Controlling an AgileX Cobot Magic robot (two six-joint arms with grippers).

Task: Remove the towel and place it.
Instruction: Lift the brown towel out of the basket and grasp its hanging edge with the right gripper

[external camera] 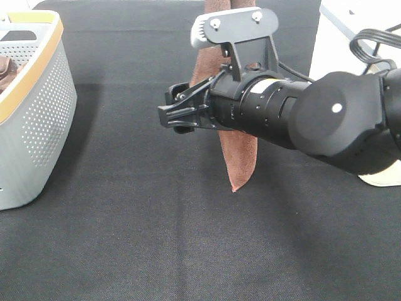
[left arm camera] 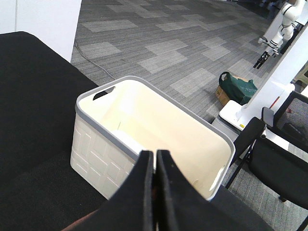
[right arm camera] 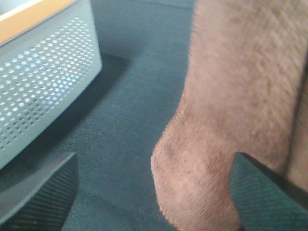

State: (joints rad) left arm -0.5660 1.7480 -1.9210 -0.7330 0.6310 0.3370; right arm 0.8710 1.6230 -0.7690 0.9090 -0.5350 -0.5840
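The rust-brown towel (external camera: 241,157) hangs in a narrow vertical strip above the black table, and its top runs out of the exterior view. My right gripper (external camera: 172,116) reaches across in front of the towel, pointing left. In the right wrist view the towel (right arm camera: 231,96) fills only the right part of the space between the wide-apart fingers of the right gripper (right arm camera: 154,163), which is open. The left gripper (left arm camera: 155,192) is shut, with a sliver of brown cloth showing beneath its fingers, so it holds the towel from above.
A grey perforated basket (external camera: 37,125) with a tan rim stands at the table's left edge and also shows as the grey perforated basket (right arm camera: 43,82). A cream bin (left arm camera: 144,125) with a grey rim sits below the left gripper. Cables (external camera: 376,44) lie at the back right.
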